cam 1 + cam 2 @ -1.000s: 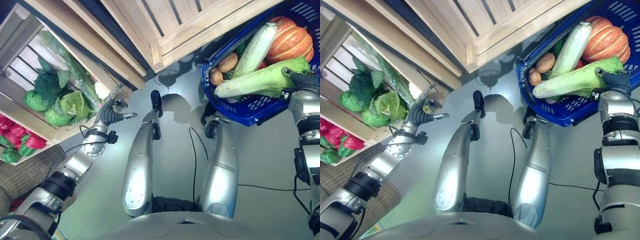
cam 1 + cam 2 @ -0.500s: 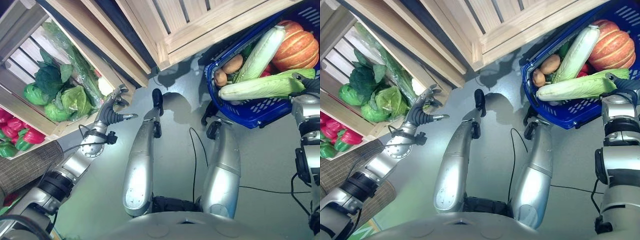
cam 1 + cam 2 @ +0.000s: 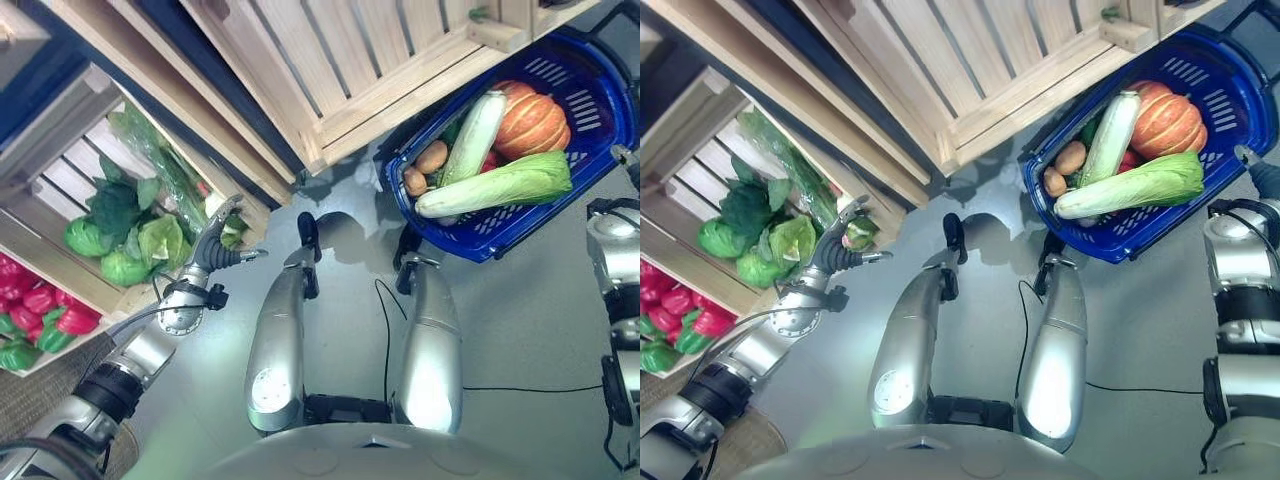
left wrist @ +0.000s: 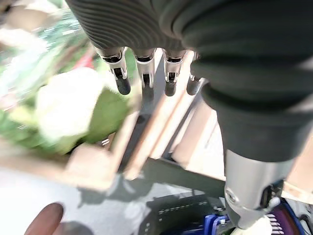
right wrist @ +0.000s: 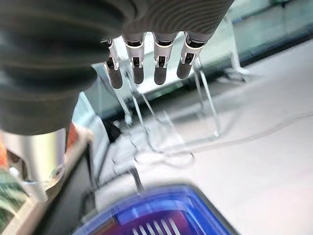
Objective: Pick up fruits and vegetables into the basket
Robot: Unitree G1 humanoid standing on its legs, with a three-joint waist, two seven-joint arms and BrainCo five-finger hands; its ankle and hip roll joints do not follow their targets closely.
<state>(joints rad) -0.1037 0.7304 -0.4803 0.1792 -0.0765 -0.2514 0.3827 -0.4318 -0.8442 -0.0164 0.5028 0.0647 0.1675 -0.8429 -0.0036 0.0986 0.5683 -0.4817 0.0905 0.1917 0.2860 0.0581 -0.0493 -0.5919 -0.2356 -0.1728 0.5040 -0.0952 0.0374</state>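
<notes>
A blue basket (image 3: 512, 226) stands on the floor at the upper right. It holds an orange pumpkin (image 3: 530, 120), a long pale gourd (image 3: 474, 136), a napa cabbage (image 3: 500, 185) and potatoes (image 3: 431, 157). My right hand (image 3: 1260, 178) hangs open beside the basket's near right rim, holding nothing; its fingers (image 5: 146, 68) are straight. My left hand (image 3: 213, 250) reaches open toward a pale green and white vegetable (image 3: 232, 230) at the corner of the low wooden crate (image 3: 250, 205). The fingers (image 4: 143, 73) are straight, just short of that vegetable (image 4: 73, 110).
The left crate holds leafy greens (image 3: 130, 235) and a bagged long green vegetable (image 3: 165, 165). Red and green peppers (image 3: 45, 310) lie in the crate below it. A large slatted wooden crate (image 3: 350, 60) stands at the top between the left crate and the basket.
The camera has shifted. My left hand has risen slightly. My right hand has come off the napa cabbage's end and drawn back from the basket.
</notes>
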